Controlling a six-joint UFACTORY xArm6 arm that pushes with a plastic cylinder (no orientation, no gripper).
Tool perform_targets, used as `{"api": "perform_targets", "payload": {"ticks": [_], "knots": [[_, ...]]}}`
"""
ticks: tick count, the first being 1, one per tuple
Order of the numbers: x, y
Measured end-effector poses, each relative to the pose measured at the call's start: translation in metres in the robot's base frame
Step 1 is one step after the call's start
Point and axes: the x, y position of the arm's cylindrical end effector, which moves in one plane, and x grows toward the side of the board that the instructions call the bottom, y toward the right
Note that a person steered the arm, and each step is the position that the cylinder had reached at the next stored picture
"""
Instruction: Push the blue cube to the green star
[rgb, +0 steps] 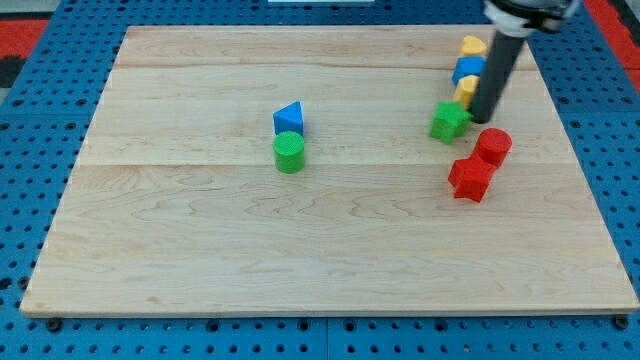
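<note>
Red star (470, 179), then my tip (483, 121) beside green star (449, 120).

Tabletop: a pale wooden board (300, 240) of joined planks is lying flat, filling most of the view, its grain running left to right.
Base: a blue perforated panel (40, 90) is showing around the board on all sides, its holes running in regular rows.
Corners: red patches (25, 35) are peeking in at the view's top left and top right.
Light: even, soft light is falling from above, casting only faint shadows.
</note>
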Motion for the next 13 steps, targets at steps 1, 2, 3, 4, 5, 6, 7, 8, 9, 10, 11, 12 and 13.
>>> {"api": "perform_targets", "payload": {"ticks": [1, 2, 3, 4, 5, 6, 7, 8, 9, 10, 11, 12, 13], "knots": [[0.007, -0.069], [0.041, -0.052], [0.039, -0.149], [0.035, -0.149], [-0.003, -0.076], [0.003, 0.02], [0.024, 0.072], [-0.017, 0.119], [-0.039, 0.088], [-0.055, 0.063], [-0.062, 0.041], [-0.064, -0.031], [-0.063, -0.01]]}}
